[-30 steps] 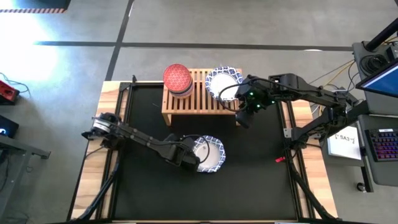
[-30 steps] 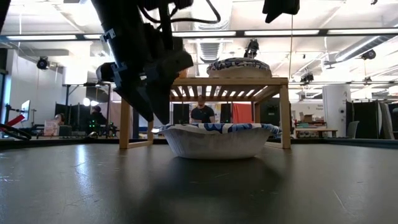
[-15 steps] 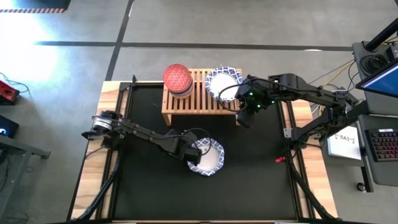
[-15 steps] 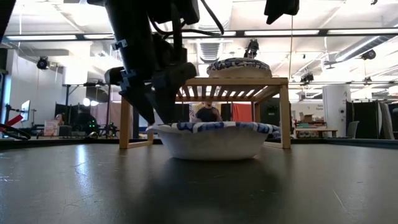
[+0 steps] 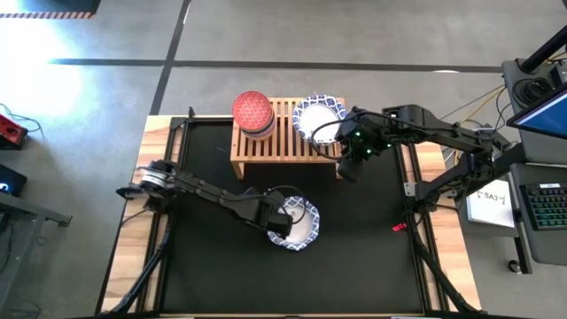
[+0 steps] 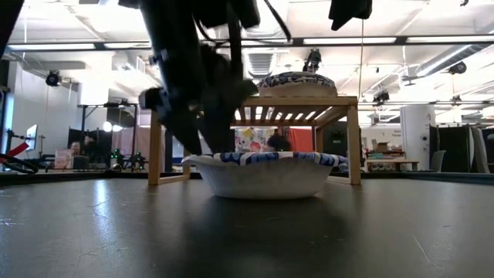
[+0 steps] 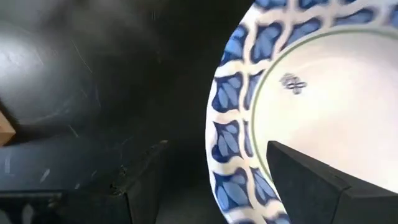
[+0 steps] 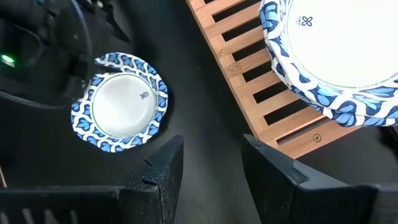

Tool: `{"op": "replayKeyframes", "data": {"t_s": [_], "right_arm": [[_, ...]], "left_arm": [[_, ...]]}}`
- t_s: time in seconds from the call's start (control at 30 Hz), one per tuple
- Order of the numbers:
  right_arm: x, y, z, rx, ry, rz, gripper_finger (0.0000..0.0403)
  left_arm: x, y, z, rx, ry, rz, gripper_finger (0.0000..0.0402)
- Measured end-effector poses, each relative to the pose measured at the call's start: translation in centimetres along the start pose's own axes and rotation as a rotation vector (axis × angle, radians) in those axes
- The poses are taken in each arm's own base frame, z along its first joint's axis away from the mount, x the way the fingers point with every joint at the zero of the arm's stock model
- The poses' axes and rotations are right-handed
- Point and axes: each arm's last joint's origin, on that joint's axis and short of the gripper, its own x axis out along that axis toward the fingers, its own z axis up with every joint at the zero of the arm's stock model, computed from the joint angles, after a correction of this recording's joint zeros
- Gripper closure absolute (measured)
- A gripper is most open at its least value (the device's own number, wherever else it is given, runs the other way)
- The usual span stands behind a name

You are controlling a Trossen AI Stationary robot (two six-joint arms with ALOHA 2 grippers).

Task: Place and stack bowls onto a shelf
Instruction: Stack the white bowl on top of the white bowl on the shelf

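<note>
Black table top carries wood shelf at 12 o'clock, one white blue-rimmed bowl near centre. Shelf top: red bowl stack at 9, white bowl stack at 3.

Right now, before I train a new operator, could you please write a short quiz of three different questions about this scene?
1. True or false: the left pincer has one finger inside the patterned bowl on the table and one outside its rim.
2. Multiple choice: what sits on the shelf? A) nothing B) a red bowl stack and a patterned bowl stack C) only a yellow bowl
3. Fill in: the right pincer hovers open beside the shelf's ____ end.

Key: 1 true; 2 B; 3 right
</note>
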Motion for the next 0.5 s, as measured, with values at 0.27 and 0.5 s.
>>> {"op": "replayKeyframes", "data": {"t_s": [0.27, 0.5], "right_arm": [[0.0, 0.0, 0.0, 0.001, 0.001, 0.000, 0.0252], [0.0, 0.0, 0.0, 0.003, 0.001, 0.000, 0.0252]], "left_arm": [[3.5, -1.6, -1.3, -0.006, 0.051, -0.016, 0.0151], [3.5, -1.7, -1.3, -0.011, 0.048, -0.021, 0.0217]]}}
